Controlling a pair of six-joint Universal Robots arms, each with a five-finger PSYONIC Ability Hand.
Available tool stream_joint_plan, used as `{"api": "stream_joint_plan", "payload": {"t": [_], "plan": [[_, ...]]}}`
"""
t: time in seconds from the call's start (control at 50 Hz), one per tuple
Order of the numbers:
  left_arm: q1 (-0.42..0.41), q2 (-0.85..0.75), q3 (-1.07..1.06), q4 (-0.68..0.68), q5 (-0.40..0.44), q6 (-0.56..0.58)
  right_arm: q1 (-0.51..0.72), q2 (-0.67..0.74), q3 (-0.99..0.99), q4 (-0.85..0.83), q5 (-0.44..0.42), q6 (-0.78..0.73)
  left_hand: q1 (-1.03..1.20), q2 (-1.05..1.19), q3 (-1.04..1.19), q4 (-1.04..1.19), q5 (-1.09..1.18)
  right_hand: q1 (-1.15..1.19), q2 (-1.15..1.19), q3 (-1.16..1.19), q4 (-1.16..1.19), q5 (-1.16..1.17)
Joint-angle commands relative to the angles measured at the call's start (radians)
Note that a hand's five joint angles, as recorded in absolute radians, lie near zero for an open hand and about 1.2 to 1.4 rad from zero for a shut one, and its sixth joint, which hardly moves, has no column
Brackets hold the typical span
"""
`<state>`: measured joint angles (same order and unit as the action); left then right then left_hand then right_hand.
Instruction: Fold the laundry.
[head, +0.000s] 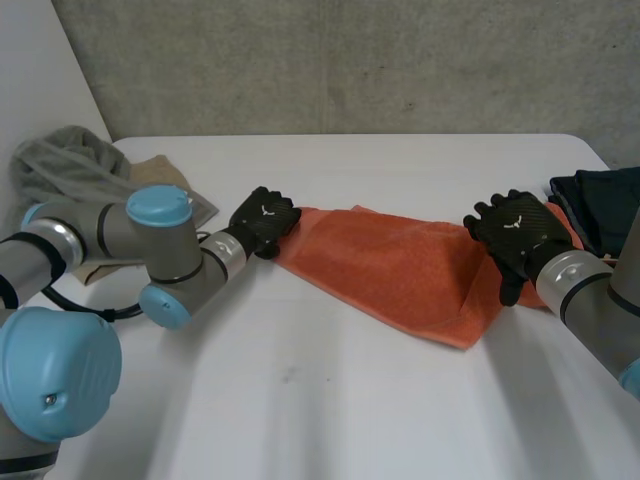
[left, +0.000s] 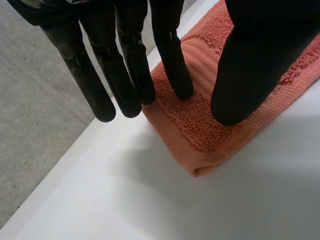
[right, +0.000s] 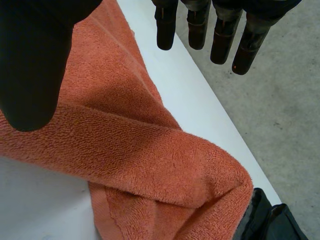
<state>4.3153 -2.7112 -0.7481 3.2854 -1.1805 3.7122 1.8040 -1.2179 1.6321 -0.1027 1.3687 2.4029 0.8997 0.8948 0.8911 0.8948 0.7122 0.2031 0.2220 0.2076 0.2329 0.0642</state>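
Fingers (left: 114, 75) of my left hand (head: 262, 222) are straight and spread, tips at the left corner of the towel (head: 400, 270), pinching nothing. It lies mid-table (head: 300, 400), slanting rightward. My right hand (head: 515, 235) hangs open over its right end. I judge a fold is starting; next, both hands must pinch their corners.

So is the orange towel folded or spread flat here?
Folded, loosely: the towel shows doubled layers at its corner by the left hand, and bunches by the right hand.
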Motion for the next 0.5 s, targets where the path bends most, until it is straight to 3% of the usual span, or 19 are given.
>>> {"api": "stream_joint_plan", "payload": {"t": [0.02, 0.12, 0.3, 0.38, 0.5], "plan": [[0.000, -0.021, 0.019, 0.003, -0.001, 0.000, 0.002, 0.000, 0.012, -0.002, 0.001, 0.001, 0.282, 0.287, 0.291, 0.287, 0.295, -0.029, -0.048, -0.033, -0.058, -0.064], [0.000, -0.029, 0.027, 0.007, -0.002, 0.000, 0.002, 0.001, 0.015, 0.000, 0.001, 0.002, 0.496, 0.501, 0.505, 0.501, 0.509, -0.029, -0.048, -0.033, -0.058, -0.064], [-0.002, 0.020, -0.023, 0.010, -0.014, 0.000, 0.000, 0.001, 0.028, 0.000, 0.001, 0.002, 0.474, 0.479, 0.482, 0.479, 0.487, -0.029, -0.048, -0.033, -0.058, -0.064], [-0.002, 0.097, -0.097, 0.010, -0.010, -0.005, -0.002, 0.000, 0.034, 0.000, 0.001, 0.004, -0.493, -0.488, -0.484, -0.488, -0.480, -0.029, -0.048, -0.033, -0.058, -0.064], [0.003, 0.137, -0.146, 0.010, -0.001, 0.000, 0.001, 0.000, 0.038, 0.000, 0.001, 0.005, -0.569, -0.564, -0.560, -0.564, -0.556, -0.029, -0.048, -0.033, -0.058, -0.064]]}}
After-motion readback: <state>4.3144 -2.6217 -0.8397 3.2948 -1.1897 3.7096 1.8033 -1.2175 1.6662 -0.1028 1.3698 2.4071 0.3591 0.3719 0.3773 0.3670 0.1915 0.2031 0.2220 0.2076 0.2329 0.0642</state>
